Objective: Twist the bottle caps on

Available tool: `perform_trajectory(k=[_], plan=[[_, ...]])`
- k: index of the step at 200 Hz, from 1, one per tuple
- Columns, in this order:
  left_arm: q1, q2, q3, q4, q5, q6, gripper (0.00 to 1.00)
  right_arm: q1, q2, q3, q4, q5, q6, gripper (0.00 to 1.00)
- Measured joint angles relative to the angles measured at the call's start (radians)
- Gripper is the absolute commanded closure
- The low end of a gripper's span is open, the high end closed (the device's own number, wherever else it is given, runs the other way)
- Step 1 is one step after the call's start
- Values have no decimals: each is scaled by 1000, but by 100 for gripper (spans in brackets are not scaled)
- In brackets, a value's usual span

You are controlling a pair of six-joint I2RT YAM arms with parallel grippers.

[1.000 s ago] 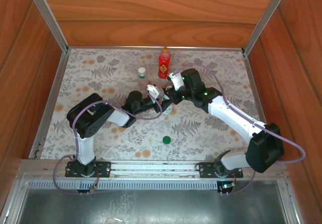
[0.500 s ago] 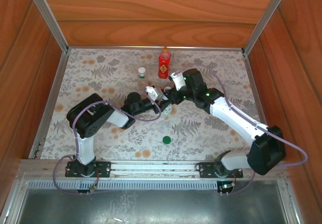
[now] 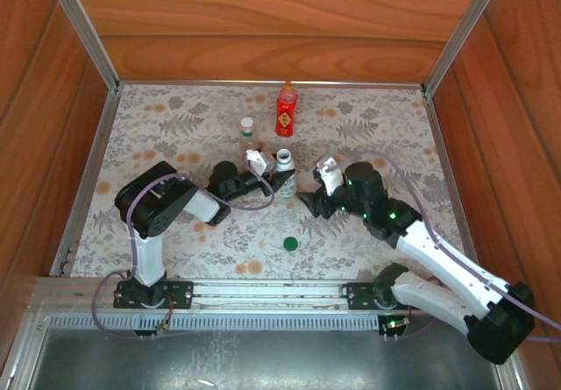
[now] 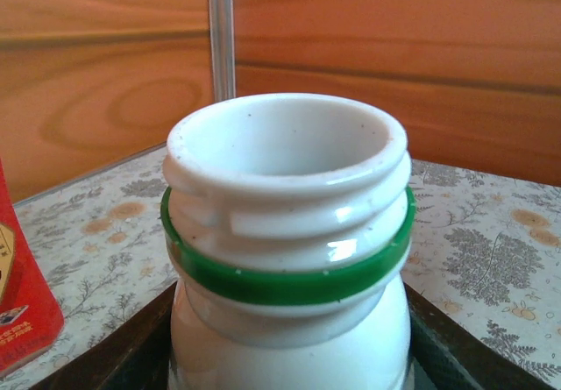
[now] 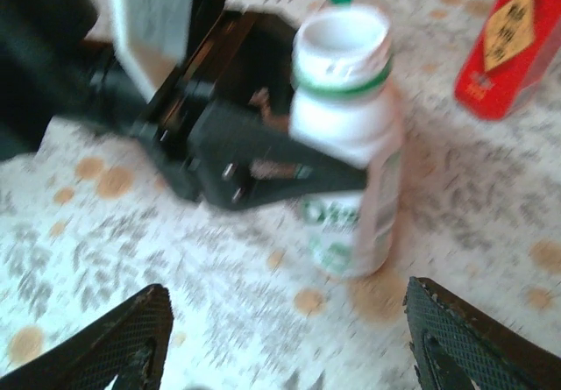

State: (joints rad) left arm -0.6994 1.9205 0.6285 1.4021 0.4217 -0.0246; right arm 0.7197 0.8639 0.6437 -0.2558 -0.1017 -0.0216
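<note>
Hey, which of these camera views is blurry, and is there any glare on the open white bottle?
Right wrist view: motion-blurred, the white bottle smeared. Left wrist view: sharp, small glare spots on its threaded neck. Top external view: evenly lit, crisp.

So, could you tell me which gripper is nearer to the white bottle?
Left. The left gripper is closing around the white bottle, on its body below the open neck. The right gripper stands open to the bottle's right, apart from it and facing it.
</note>
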Motion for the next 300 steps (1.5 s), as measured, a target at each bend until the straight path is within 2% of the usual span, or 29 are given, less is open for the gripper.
perform_trajectory(k=[32,66,108,165,234,300], plan=[[0,-42,-17,-48,18,4,48,77,-115,-96,-53,17,76,25],[4,-127,-55,-127,33,34,48,185,-135,-157,-81,63,144,24],[13,-187,-76,-209,60,63,48,357,-72,-212,-75,169,208,23],[13,-175,-76,-225,74,90,48,493,79,-293,11,294,243,24],[18,-172,-76,-220,74,94,47,512,296,-296,145,343,262,35],[19,-172,-76,-220,74,93,47,512,390,-302,310,381,292,43]])
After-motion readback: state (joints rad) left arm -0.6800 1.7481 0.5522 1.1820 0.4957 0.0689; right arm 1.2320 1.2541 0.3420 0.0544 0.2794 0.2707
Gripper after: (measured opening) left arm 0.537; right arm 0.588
